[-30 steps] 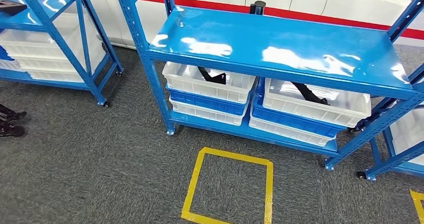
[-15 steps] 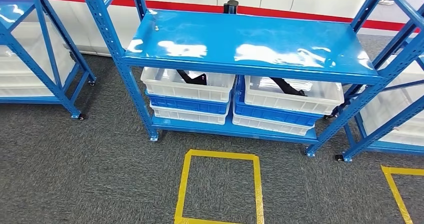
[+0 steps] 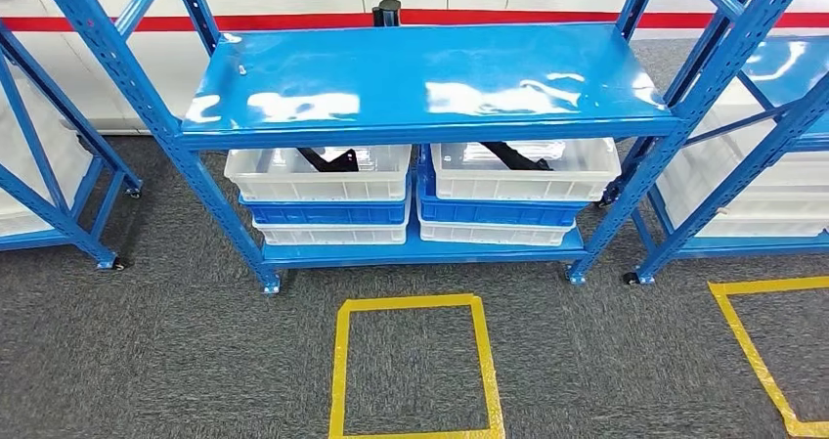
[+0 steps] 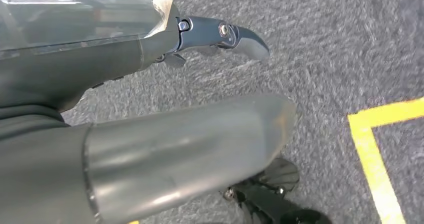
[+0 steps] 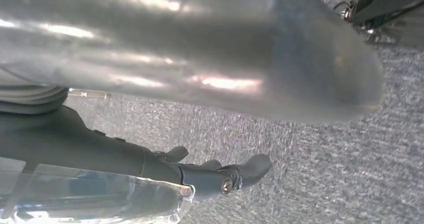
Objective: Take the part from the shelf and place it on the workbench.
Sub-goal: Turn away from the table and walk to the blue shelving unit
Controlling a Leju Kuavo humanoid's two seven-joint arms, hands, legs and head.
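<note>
A blue metal shelf (image 3: 420, 77) stands straight ahead in the head view, its glossy top board bare. Under it, two white bins sit on stacked blue and white bins. The left bin (image 3: 318, 175) holds a black part (image 3: 327, 157), and the right bin (image 3: 523, 172) holds another black part (image 3: 513, 153). My left hand (image 4: 150, 134) hangs over grey carpet holding nothing, its dark fingers (image 4: 225, 34) stretched out apart from the thumb. My right hand (image 5: 200, 59) also hangs over the carpet with nothing in it, its fingers (image 5: 240, 174) apart from the thumb.
A yellow tape square (image 3: 339, 361) marks the carpet in front of the shelf, and part of a second one (image 3: 743, 336) lies at the right. More blue shelves with white bins stand at the left (image 3: 49, 185) and right (image 3: 763, 116). A black post (image 3: 388, 11) rises behind the shelf.
The camera has turned and moved: the shelf now sits centred and square in the picture, and the yellow square lies straight before it. Nothing on the shelf has shifted.
</note>
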